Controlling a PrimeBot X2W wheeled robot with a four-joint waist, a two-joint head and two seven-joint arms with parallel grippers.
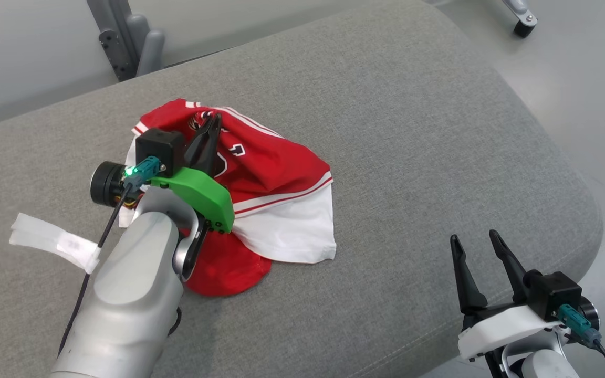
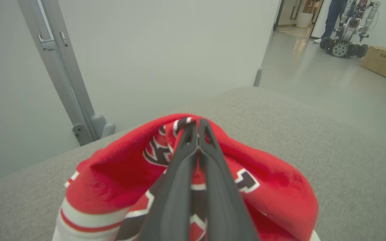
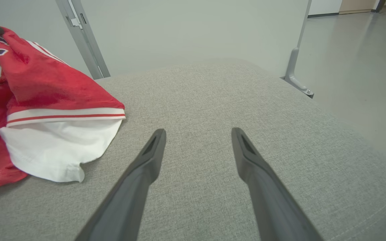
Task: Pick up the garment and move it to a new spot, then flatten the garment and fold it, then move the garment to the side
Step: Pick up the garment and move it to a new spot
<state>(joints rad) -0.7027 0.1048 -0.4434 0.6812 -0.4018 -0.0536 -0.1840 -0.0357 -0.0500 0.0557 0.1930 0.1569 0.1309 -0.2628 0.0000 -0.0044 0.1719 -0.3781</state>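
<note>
The garment (image 1: 260,173) is a red jersey with white trim and a white underside, crumpled on the grey cushion (image 1: 386,131). My left gripper (image 1: 213,123) reaches over its upper part and is shut on a raised fold of the red cloth. In the left wrist view the two fingers (image 2: 186,157) meet at the tips, the gripper (image 2: 198,124) pinching the garment (image 2: 112,177), which bunches up around them. My right gripper (image 1: 475,242) stands open at the lower right, apart from the cloth. In the right wrist view that gripper (image 3: 198,134) hangs over bare cushion, the garment (image 3: 45,100) to its left.
A strip of white tape (image 1: 53,241) is stuck to the cable of my left arm. Grey metal posts (image 1: 124,42) stand behind the cushion. The cushion's rounded right edge (image 1: 586,210) drops to the floor. Far off in the left wrist view stand a wheeled robot (image 2: 345,30), a person's legs (image 2: 332,16) and a cardboard box (image 2: 385,63).
</note>
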